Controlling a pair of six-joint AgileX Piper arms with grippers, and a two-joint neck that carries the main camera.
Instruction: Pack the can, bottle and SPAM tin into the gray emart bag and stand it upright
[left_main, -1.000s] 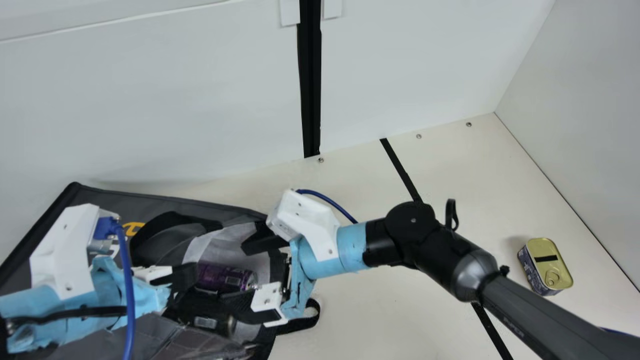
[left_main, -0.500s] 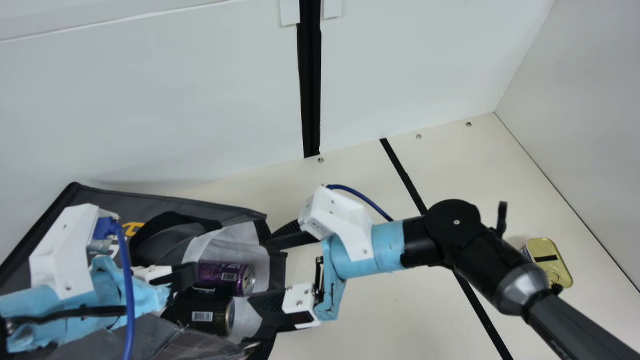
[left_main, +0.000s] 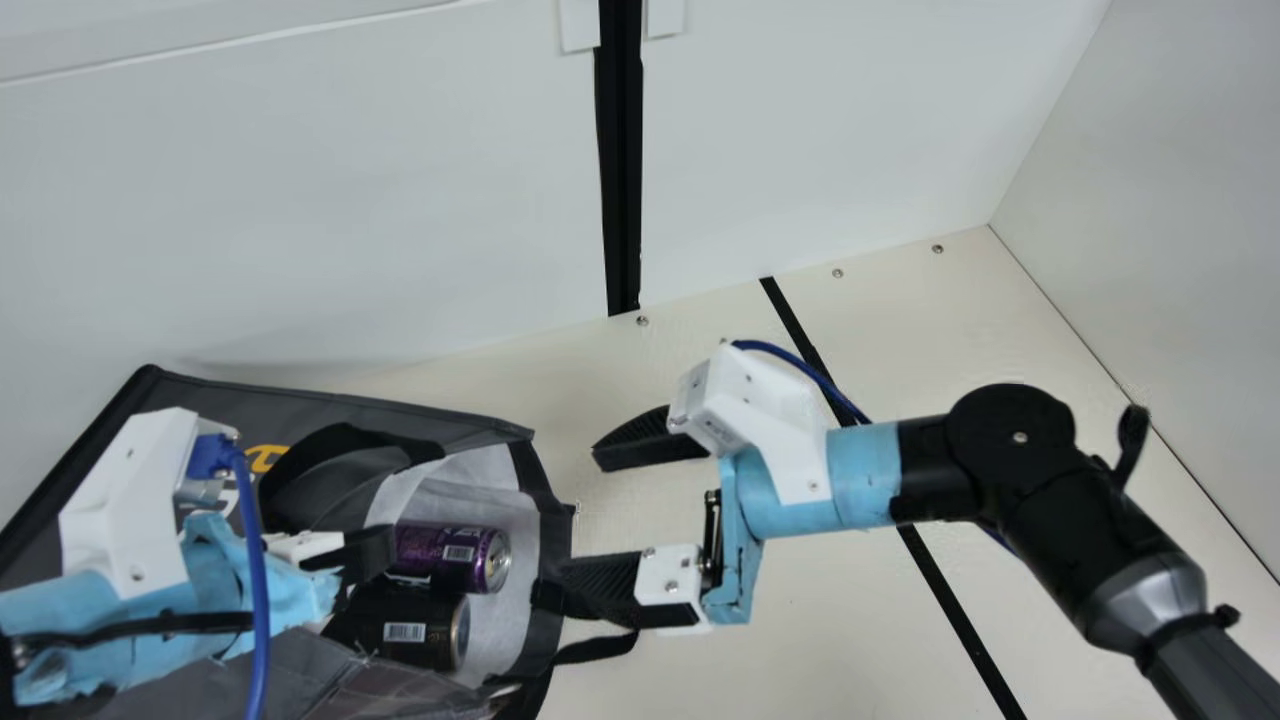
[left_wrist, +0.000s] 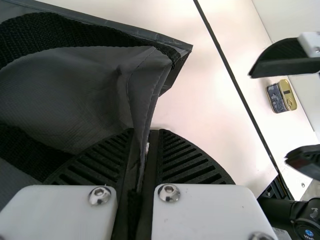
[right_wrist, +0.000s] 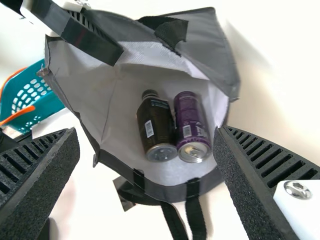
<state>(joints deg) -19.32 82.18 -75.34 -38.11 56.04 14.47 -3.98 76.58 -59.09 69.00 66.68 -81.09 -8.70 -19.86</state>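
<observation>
can (right_wrist: 191, 117) and bottle (right_wrist: 157, 122) are lying side by side inside the bag (left_main: 240, 405); my left pincer (left_main: 372, 556) is clamping its fabric. my right pincer (left_main: 577, 522) is gaping wide, holding nothing, and the spam tin (left_wrist: 281, 96) is resting on the counter (left_main: 800, 640).

Cream table (left_main: 800, 620), crossed by a slanting black strip (left_main: 791, 320) from its back edge; screws (left_main: 642, 320) sit along that edge. Gray emart bag (left_main: 240, 405) on its side toward the left, one corner near the back edge, mouth facing the right edge, black strap (left_main: 600, 650) trailing out past the mouth. SPAM tin (left_wrist: 282, 96) between strip and right edge, nearer the edge, gold lid up.
</observation>
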